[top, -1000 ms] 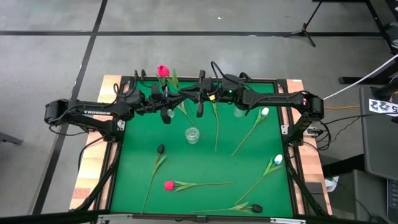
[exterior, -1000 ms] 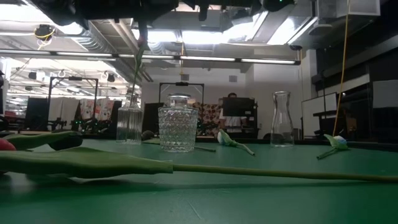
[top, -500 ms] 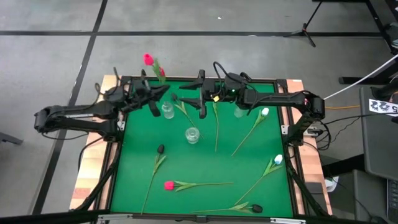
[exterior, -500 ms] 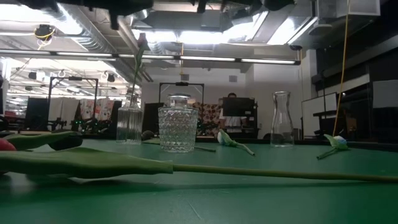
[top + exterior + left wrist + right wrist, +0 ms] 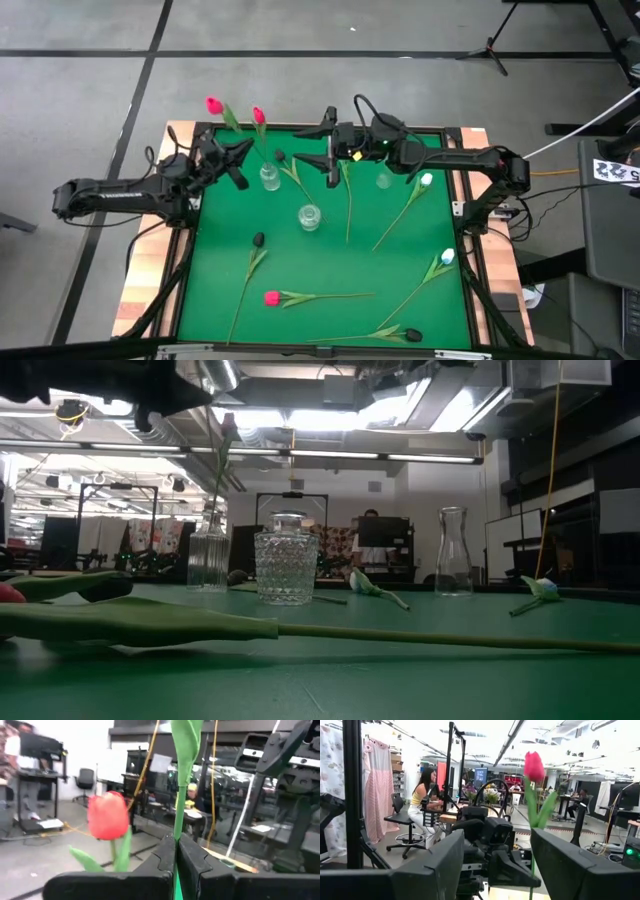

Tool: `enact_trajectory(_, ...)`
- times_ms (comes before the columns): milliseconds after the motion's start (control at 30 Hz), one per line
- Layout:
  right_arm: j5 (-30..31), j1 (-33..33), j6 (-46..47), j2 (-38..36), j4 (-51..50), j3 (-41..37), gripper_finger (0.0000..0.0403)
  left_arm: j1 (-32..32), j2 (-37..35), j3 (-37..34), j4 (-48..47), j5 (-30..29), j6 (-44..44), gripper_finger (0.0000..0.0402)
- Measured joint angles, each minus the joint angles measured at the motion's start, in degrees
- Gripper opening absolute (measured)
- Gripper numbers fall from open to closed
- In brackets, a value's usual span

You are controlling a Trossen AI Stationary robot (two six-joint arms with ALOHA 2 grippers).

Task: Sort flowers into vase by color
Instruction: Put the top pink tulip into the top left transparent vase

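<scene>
left pincer (image 5: 240, 152) clenched on pink tulip (image 5: 213, 104) stem, head beyond worktop (image 5: 330, 270) far edge | ribbed vase (image 5: 270, 178) just beside it, already holding a pink tulip (image 5: 259, 116) | right pincer (image 5: 331, 150) released, empty

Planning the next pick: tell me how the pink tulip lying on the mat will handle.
The pink tulip has a long thin stem, so it will probably bend or swing when lifted by one end. It looks light and may slide if nudged. Its flat leaves should keep it from rolling.
</scene>
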Motion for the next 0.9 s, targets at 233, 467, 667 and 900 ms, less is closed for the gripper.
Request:
enact_trajectory(233, -0.11, 0.00, 0.19, -0.09, 0.03, 0.00, 0.0227, 0.02, -0.32, -2.32, -0.14, -1.55, 0.08, 0.0000)
enact_trajectory(467, -0.08, 0.00, 0.23, -0.09, -0.40, 0.00, 0.0227, 0.02, -1.04, -4.96, -0.12, -3.51, -0.42, 0.0000)
enact_trajectory(667, 0.97, 0.00, 0.25, -0.09, -1.82, 0.00, 0.0227, 0.51, -0.98, -5.23, -0.26, -3.88, 1.09, 0.0000)
enact_trajectory(900, 0.99, 0.00, 1.39, -0.09, -1.80, 0.00, 0.0227, 1.53, -1.02, -5.23, 2.47, -3.87, 1.62, 0.0000)
